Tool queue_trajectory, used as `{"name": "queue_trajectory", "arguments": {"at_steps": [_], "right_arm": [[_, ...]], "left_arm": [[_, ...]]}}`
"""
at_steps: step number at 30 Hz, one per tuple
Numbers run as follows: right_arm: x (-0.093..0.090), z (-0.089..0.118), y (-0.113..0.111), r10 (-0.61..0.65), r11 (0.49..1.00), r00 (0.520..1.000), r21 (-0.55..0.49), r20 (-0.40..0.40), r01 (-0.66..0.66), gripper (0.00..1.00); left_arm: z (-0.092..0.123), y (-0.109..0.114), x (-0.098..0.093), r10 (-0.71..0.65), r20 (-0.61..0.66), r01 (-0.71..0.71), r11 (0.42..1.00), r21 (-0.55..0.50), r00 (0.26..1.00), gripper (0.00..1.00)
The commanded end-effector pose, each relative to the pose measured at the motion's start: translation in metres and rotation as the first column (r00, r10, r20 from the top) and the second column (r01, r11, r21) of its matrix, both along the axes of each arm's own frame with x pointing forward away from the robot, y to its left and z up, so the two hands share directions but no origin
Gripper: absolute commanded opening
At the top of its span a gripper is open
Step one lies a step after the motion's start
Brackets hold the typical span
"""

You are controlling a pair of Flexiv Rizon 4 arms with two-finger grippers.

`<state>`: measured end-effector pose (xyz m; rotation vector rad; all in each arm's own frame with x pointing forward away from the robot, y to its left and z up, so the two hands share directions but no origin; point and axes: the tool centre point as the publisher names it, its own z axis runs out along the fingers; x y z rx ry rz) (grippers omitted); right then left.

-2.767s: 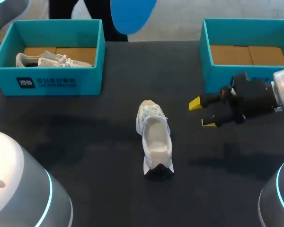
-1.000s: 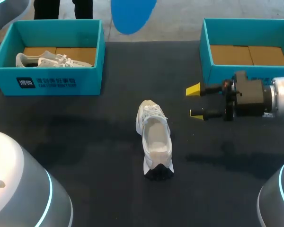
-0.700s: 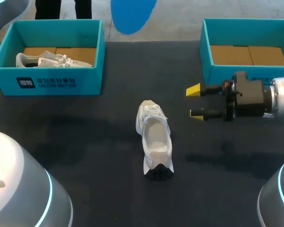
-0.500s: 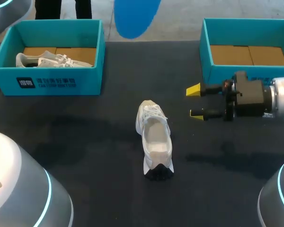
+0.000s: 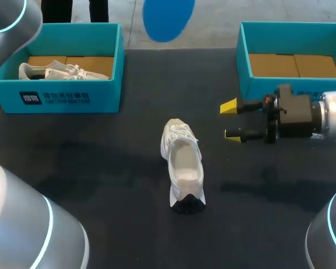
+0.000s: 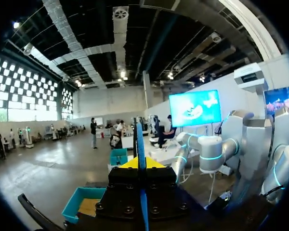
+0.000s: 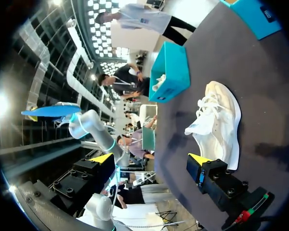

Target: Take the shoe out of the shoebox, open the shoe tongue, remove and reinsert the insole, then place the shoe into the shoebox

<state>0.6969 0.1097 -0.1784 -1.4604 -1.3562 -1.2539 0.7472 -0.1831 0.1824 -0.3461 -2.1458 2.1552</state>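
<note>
High above the table [image 5: 117, 168], the blue insole [image 5: 168, 19] is hanging in the air, and the head view is cutting off whatever is holding it. Both wrist views are showing that: the left gripper [image 6: 139, 162] is clamping the insole edge-on, its yellow tips pressing on the thin blue sheet from both sides. Mid-table, the white shoe [image 5: 182, 162] is sitting upright on its sole, dark heel toward the robot, toe pointing away. The right gripper [image 5: 231, 120] is hovering near the shoe's right side with its fingers spread wide, clear of the shoe; its own wrist view is showing the shoe lying ahead of those fingers. The right shoebox [image 5: 252, 89] behind it is showing its bare cardboard floor, while the left shoebox [image 5: 73, 98] is holding a second shoe [image 5: 56, 70].
</note>
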Motion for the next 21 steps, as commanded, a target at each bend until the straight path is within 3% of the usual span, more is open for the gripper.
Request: {"name": "queue_trajectory", "arguments": {"at_steps": [1,10,15,21], "right_arm": [[-0.001,0.0,0.002,-0.003,1.0,1.0,-0.002,0.0,0.003,1.0],[-0.001,0.0,0.002,-0.003,1.0,1.0,-0.002,0.0,0.003,1.0],[-0.001,0.0,0.002,-0.003,1.0,1.0,-0.002,0.0,0.003,1.0],[-0.001,0.0,0.002,-0.003,1.0,1.0,-0.002,0.0,0.003,1.0]], "left_arm": [[-0.003,-0.001,-0.008,-0.05,0.373,0.057,0.998,-0.008,0.927,0.0],[-0.018,-0.004,-0.015,-0.058,0.643,0.012,0.997,0.076,0.764,0.0],[-0.034,-0.009,-0.01,-0.094,0.678,-0.03,0.985,0.169,0.729,0.0],[-0.034,-0.009,-0.01,-0.094,0.678,-0.03,0.985,0.169,0.729,0.0]]}}
